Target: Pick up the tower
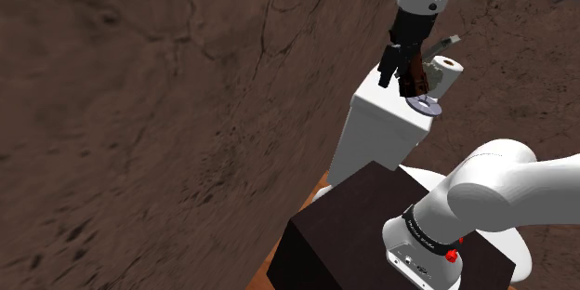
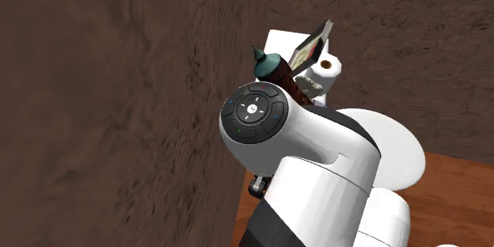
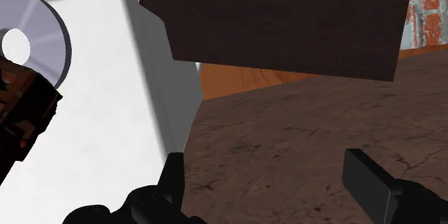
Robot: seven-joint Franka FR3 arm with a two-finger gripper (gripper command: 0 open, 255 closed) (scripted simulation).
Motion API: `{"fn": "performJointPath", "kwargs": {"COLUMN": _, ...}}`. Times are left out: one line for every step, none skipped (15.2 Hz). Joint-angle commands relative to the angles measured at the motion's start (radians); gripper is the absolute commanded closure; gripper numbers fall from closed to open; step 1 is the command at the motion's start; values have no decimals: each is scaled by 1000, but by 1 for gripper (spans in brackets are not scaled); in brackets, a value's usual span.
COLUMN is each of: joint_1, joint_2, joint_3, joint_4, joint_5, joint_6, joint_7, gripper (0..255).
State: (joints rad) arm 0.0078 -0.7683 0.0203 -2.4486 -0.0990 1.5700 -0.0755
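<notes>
- My arm (image 2: 324,154) hogs the foreground here: fat white joint with a dark round cap (image 2: 252,111) facing the camera, little markings on it.
- Peeking over that cap is the tower (image 2: 267,65), with a teal pointed top and a dark brown body running down behind the arm.
- Just beside it there's a flat panel (image 2: 312,46) sitting tilted, reddish-brown on its face.
- There's a white roll (image 2: 326,66) next to that, hole end toward me.
- All of it sits near a white block (image 2: 277,39).
- The rough brown wall (image 2: 103,111) takes the whole left side, and there's a reddish-brown floor (image 2: 455,198) at the lower right.
- A rounded white shape (image 2: 393,146) sits behind the arm; can't tell what it is.
</notes>
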Motion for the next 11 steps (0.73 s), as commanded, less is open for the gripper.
{"fn": "performJointPath", "kwargs": {"joint_1": 0, "joint_2": 0, "joint_3": 0, "joint_4": 0, "joint_5": 0, "joint_6": 0, "joint_7": 0, "gripper": 0}}
{"fn": "performJointPath", "kwargs": {"joint_1": -7, "joint_2": 14, "joint_3": -19, "joint_4": 19, "joint_5": -10, "joint_6": 12, "joint_7": -19, "gripper": 0}}
{"fn": "performJointPath", "kwargs": {"joint_1": -14, "joint_2": 29, "joint_3": -38, "joint_4": 39, "joint_5": -19, "joint_6": 24, "joint_7": -39, "gripper": 0}}
{"fn": "performJointPath", "kwargs": {"joint_1": -19, "joint_2": 44, "joint_3": -57, "joint_4": 59, "joint_5": -26, "joint_6": 36, "joint_7": -58, "gripper": 0}}
{"fn": "performJointPath", "kwargs": {"joint_1": -25, "joint_2": 60, "joint_3": -76, "joint_4": 80, "joint_5": -33, "joint_6": 47, "joint_7": -77, "gripper": 0}}
{"fn": "performJointPath", "kwargs": {"joint_1": -29, "joint_2": 76, "joint_3": -94, "joint_4": 102, "joint_5": -38, "joint_6": 58, "joint_7": -96, "gripper": 0}}
{"fn": "performJointPath", "kwargs": {"joint_1": -34, "joint_2": 93, "joint_3": -113, "joint_4": 125, "joint_5": -42, "joint_6": 69, "joint_7": -116, "gripper": 0}}
{"fn": "performJointPath", "kwargs": {"joint_1": -37, "joint_2": 110, "joint_3": -131, "joint_4": 149, "joint_5": -45, "joint_6": 79, "joint_7": -135, "gripper": 0}}
{"fn": "performJointPath", "kwargs": {"joint_1": -40, "joint_2": 128, "joint_3": -150, "joint_4": 173, "joint_5": -47, "joint_6": 89, "joint_7": -154, "gripper": 0}}
{"fn": "performJointPath", "kwargs": {"joint_1": -42, "joint_2": 147, "joint_3": -168, "joint_4": 199, "joint_5": -48, "joint_6": 98, "joint_7": -174, "gripper": 0}}
{"fn": "performJointPath", "kwargs": {"joint_1": -44, "joint_2": 165, "joint_3": -187, "joint_4": 225, "joint_5": -47, "joint_6": 107, "joint_7": -194, "gripper": 0}}
